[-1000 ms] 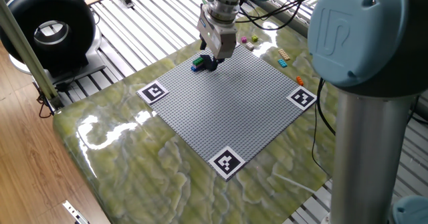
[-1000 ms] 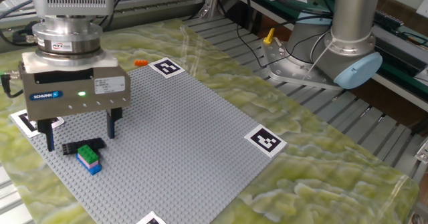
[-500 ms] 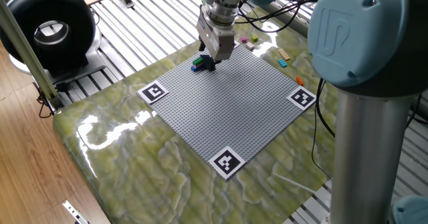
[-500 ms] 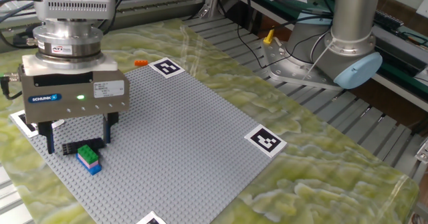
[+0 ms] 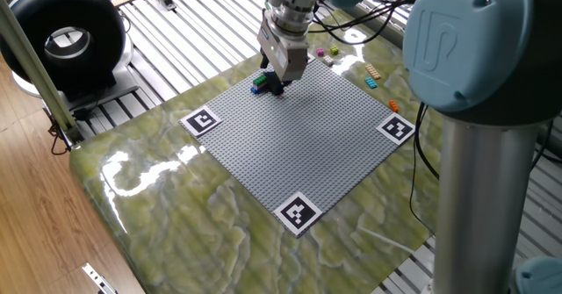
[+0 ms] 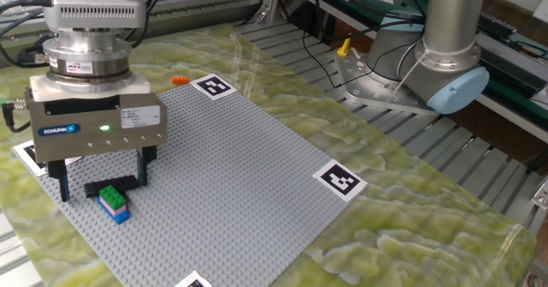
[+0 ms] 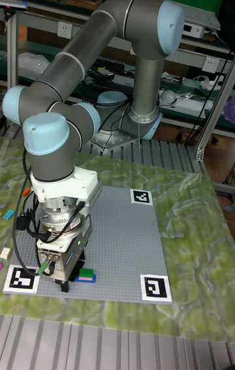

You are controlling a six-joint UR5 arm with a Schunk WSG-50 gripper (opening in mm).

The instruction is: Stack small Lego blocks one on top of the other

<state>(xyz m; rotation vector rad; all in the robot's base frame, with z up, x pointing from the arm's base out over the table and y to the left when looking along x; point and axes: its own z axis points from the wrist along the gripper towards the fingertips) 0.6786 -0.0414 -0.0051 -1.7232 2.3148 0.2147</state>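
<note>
Gripper (image 6: 101, 175): two dark fingers pointing down over the far-left part of the grey baseplate (image 6: 223, 176), spread wide apart and holding nothing; the fingertips hang at or just above the studs, contact not discernible. One finger (image 6: 62, 178) stands to the left, the other to the right, with a black brick on the plate between them.

Stacked Lego blocks (image 6: 113, 203): a short pile with a green brick on top, a pink layer under it and a blue brick at the bottom, standing on the baseplate just in front of the gripper, slightly nearer the camera than the gap between the fingers and not touching either one. In the one fixed view the same pile (image 5: 260, 83) shows green and blue at the left of the gripper body.

Black brick (image 6: 110, 185): a long flat piece lying on the plate directly behind the pile, in line with the fingertips, between the two fingers.

Loose small bricks: an orange one (image 6: 180, 80) on the marbled green table (image 6: 411, 193) beside a far marker tag (image 6: 213, 86); pink, yellow and cyan pieces (image 5: 372, 82) lie off the plate's far edge
</note>
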